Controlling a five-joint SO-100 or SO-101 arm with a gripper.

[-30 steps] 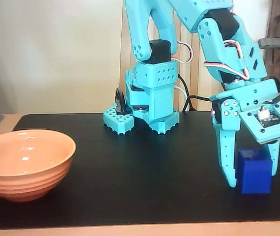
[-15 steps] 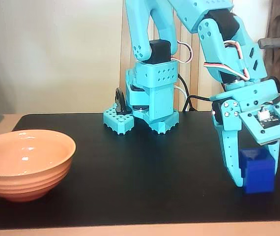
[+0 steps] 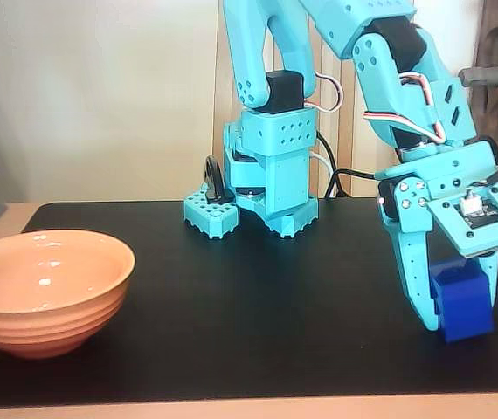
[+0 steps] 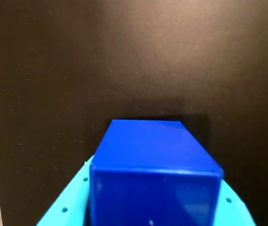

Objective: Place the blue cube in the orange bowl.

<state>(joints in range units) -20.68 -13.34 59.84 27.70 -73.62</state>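
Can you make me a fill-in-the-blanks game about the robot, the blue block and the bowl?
1. The blue cube sits between the fingers of the turquoise ____.
2. In the fixed view, the orange bowl stands at the ____ side of the picture.
3. The inside of the bowl is ____.
4. The mat under everything is ____.

Missing words: end effector; left; empty; black

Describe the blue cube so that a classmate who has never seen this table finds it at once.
In the fixed view, find the black table, then its right end under the turquoise arm. There the tool brackets the blue cube: small, deep blue, darker than the robot parts.
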